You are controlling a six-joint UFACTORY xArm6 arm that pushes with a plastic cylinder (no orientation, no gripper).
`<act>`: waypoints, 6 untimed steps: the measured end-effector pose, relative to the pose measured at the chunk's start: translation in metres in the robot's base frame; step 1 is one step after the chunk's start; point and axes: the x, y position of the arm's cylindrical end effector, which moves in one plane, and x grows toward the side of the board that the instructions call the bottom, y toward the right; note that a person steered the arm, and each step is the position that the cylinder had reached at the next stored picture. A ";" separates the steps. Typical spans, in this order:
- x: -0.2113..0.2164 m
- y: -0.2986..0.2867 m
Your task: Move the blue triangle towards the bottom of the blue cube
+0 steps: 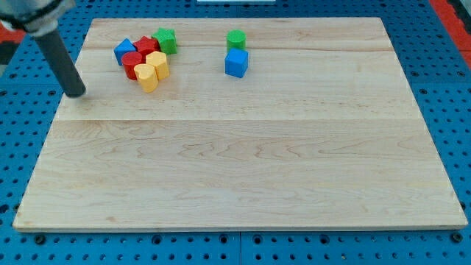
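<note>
My tip [76, 93] is seen resting on the wooden board [243, 177] at the left, apart from the blocks; no pincer is fitted. Farther back, the blue triangle [124, 51] is found at the cluster's left edge, touching a red block [132, 64], with the blue cube [236, 62] well apart to the right.

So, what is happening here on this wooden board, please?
A robot arm with a dark rod is at a wooden board with small coloured blocks. My tip rests near the board's left edge, apart from every block. The blue triangle block sits at the left of a cluster with two red blocks, two yellow blocks and a green block. The blue cube lies further to the view's right, just below a green cylinder. The triangle is not yet near the cube.
</note>
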 end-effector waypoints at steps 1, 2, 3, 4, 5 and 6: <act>-0.060 -0.015; -0.069 0.021; -0.070 0.062; -0.069 0.111; -0.063 0.153; -0.044 0.185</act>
